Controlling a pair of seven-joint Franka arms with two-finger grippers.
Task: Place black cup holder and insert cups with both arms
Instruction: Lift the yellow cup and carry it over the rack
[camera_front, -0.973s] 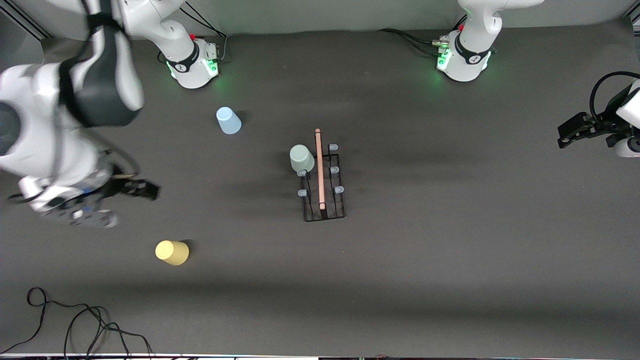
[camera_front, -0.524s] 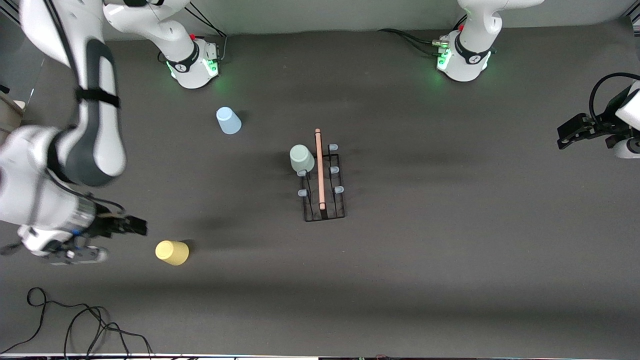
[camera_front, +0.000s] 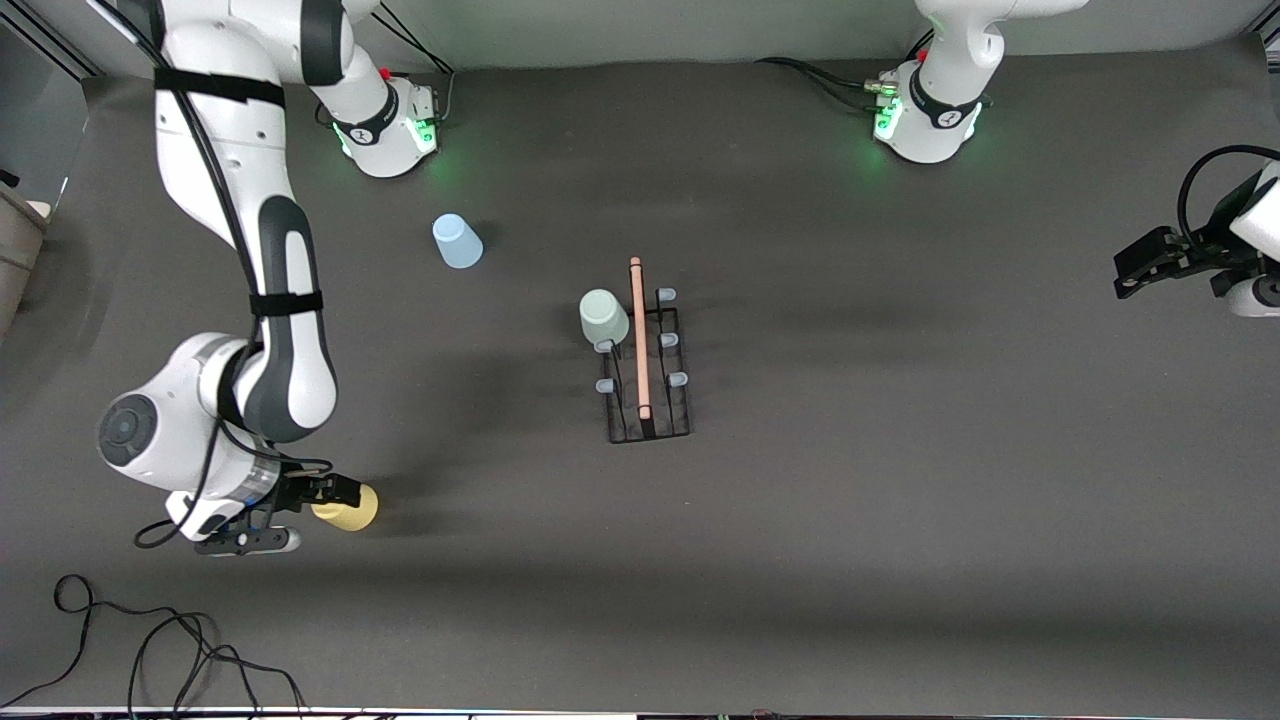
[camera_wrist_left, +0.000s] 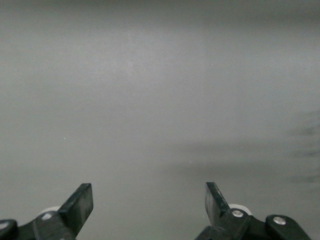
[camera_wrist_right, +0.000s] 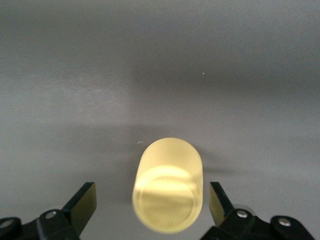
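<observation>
The black cup holder (camera_front: 650, 400) stands mid-table with its wooden rod handle along the top. A pale green cup (camera_front: 604, 316) sits on one of its pegs at the end farther from the front camera. A light blue cup (camera_front: 457, 241) stands near the right arm's base. The yellow cup (camera_front: 354, 510) stands nearer the front camera, toward the right arm's end. My right gripper (camera_front: 335, 492) is open at the yellow cup. In the right wrist view the cup (camera_wrist_right: 167, 192) lies between the spread fingers of the right gripper (camera_wrist_right: 151, 196), untouched. My left gripper (camera_front: 1140, 268) waits open and empty.
Black cables (camera_front: 150, 640) lie at the table's front edge toward the right arm's end. The left wrist view shows only bare grey table under the open left gripper (camera_wrist_left: 147, 194).
The right arm has swung toward the front camera and lowered its gripper to the yellow cup. The left arm, the holder and the cups have not moved.
</observation>
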